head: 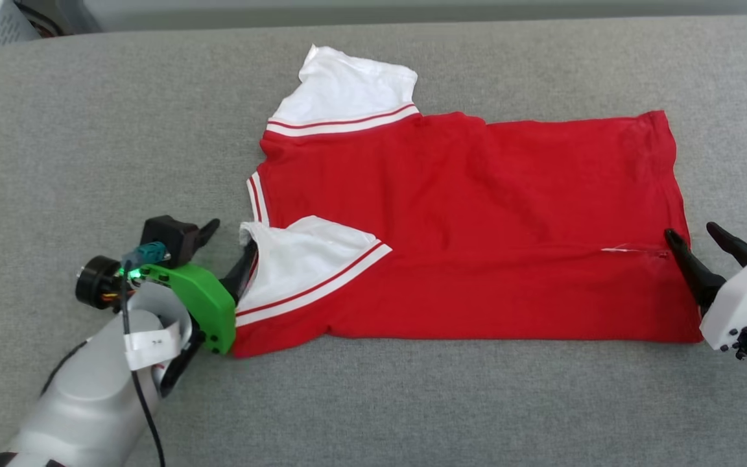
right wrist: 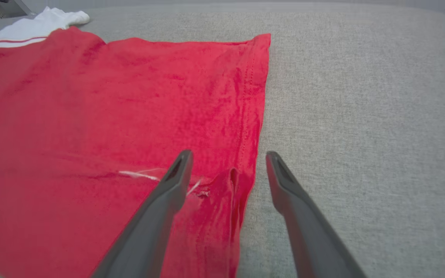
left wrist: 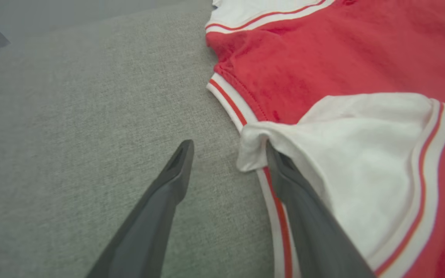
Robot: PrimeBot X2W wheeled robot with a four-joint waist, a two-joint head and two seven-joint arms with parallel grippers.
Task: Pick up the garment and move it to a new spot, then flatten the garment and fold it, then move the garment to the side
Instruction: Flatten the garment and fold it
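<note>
— Two questions: grip, and why there?
— Both spread wide, holding nothing. My left tool (head: 231, 243) sits at the folded-in white sleeve (left wrist: 361, 146), my right tool (right wrist: 229, 156) straddles the middle of the hem: opposite ends of one fold, I judge.
— And the garment (head: 464, 214)?
— Flat between them on the grey worktop (head: 88, 130).

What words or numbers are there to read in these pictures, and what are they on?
Garment: no words or numbers on the red side that shows.
White tag wrapped by the cable on the left arm: tiny dark marks, too small to read.
Grey cloth surface: no writing.
</note>
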